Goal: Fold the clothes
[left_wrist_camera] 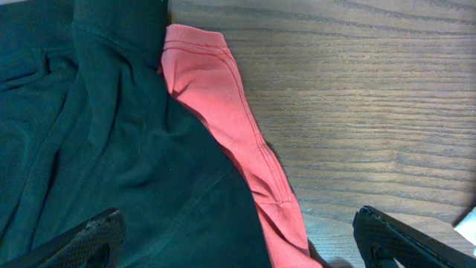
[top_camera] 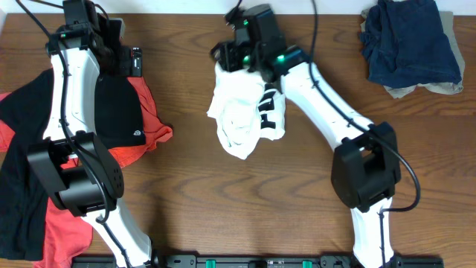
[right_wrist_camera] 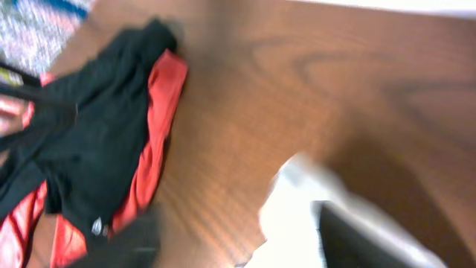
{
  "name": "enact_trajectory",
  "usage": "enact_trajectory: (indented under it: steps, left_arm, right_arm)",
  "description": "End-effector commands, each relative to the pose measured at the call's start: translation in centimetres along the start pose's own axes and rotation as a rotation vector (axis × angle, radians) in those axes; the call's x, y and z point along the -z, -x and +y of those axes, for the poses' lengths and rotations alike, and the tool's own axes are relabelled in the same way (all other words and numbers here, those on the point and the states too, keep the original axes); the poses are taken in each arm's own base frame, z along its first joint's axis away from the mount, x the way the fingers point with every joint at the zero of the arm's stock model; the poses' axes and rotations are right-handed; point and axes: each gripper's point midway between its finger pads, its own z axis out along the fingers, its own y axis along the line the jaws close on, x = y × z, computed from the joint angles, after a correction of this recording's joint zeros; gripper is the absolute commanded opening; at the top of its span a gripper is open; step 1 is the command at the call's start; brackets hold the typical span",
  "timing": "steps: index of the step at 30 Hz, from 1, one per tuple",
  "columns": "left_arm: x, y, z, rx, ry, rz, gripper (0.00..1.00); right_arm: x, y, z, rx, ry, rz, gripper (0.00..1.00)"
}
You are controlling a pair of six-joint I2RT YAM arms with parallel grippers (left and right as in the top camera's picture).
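A crumpled white shirt with black print [top_camera: 242, 115] lies at the table's middle back. My right gripper [top_camera: 235, 59] hovers over its top edge. In the blurred right wrist view the fingers [right_wrist_camera: 236, 216] are apart, with white cloth [right_wrist_camera: 294, 223] beside the right finger. A black garment [top_camera: 111, 112] lies over a red garment [top_camera: 152, 123] at the left. My left gripper [top_camera: 119, 58] is above their far end. In the left wrist view its fingers [left_wrist_camera: 238, 217] are wide open over the black cloth [left_wrist_camera: 111, 149] and the red hem [left_wrist_camera: 223, 97].
A pile of blue jeans [top_camera: 409, 41] on a beige garment [top_camera: 439, 87] sits at the back right corner. More black and red cloth [top_camera: 30, 208] hangs over the left table edge. Bare wood [top_camera: 245, 208] shows in front of the white shirt.
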Motion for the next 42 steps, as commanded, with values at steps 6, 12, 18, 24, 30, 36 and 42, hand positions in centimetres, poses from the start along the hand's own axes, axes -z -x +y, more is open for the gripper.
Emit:
enact_trajectory:
  steps: [6, 12, 18, 24, 30, 36, 42]
  left_arm:
    - [0.2, 0.0, 0.2, 0.013, 0.01, -0.002, 0.99]
    - [0.2, 0.0, 0.2, 0.013, 0.01, -0.002, 0.99]
    - [0.2, 0.0, 0.2, 0.019, 0.01, -0.001, 0.99]
    - [0.2, 0.0, 0.2, 0.028, 0.01, -0.001, 0.99]
    - [0.2, 0.0, 0.2, 0.028, 0.009, -0.001, 0.99]
    - [0.2, -0.1, 0.2, 0.029, 0.008, 0.002, 0.99]
    - [0.2, -0.2, 0.2, 0.029, 0.008, 0.006, 0.99]
  right_arm:
    - [2.4, -3.0, -5.0, -0.095, -0.174, 0.15, 0.9]
    - [4.4, -6.6, -7.7, -0.086, -0.242, 0.314, 0.7]
    - [4.2, -8.0, -6.8, -0.035, -0.284, 0.359, 0.18]
    - [3.7, -10.2, -6.3, 0.037, -0.389, 0.403, 0.14]
    - [3.4, -11.7, -6.1, 0.06, -0.456, 0.421, 0.18]
    - [3.6, -12.4, -6.8, 0.072, -0.501, 0.439, 0.35]
    - [3.9, -12.1, -7.5, 0.061, -0.539, 0.426, 0.35]
